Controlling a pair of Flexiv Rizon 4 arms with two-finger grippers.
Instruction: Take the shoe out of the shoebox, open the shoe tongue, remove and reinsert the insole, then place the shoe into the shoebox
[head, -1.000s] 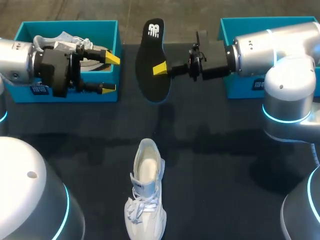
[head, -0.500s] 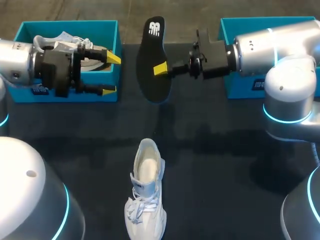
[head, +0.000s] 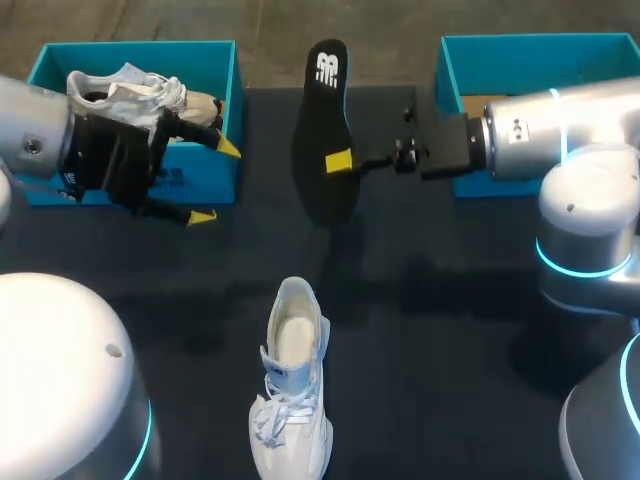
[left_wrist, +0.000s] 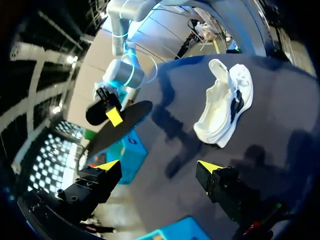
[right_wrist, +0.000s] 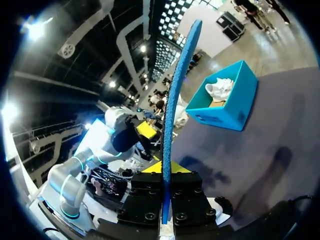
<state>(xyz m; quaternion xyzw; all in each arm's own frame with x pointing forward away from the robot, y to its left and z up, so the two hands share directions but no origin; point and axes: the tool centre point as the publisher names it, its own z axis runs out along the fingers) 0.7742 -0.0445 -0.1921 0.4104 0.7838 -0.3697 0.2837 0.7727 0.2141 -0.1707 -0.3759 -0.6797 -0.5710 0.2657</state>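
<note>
A white shoe (head: 290, 390) (left_wrist: 222, 112) lies on the dark table near its front edge, opening upward; it also shows ahead of my left gripper. My right gripper (head: 340, 160) is shut on a black insole (head: 325, 130), held flat above the table's far middle. In the right wrist view the insole (right_wrist: 175, 100) rises edge-on from between the fingers of the right gripper (right_wrist: 165, 167). My left gripper (head: 215, 182) stands open and empty just in front of the left shoebox (head: 215, 60). From the left gripper (left_wrist: 159, 166), the insole (left_wrist: 120, 125) hangs farther off.
The left teal shoebox holds a second white shoe (head: 130, 88), seen also in the right wrist view (right_wrist: 218, 88). Another teal box (head: 530, 45) stands at the back right, behind my right arm. Dark bare tabletop lies between the shoe and the insole.
My right gripper has carried the insole a little to the right and turned it slightly. My left gripper has drawn back from over the left box towards the near side, still open.
</note>
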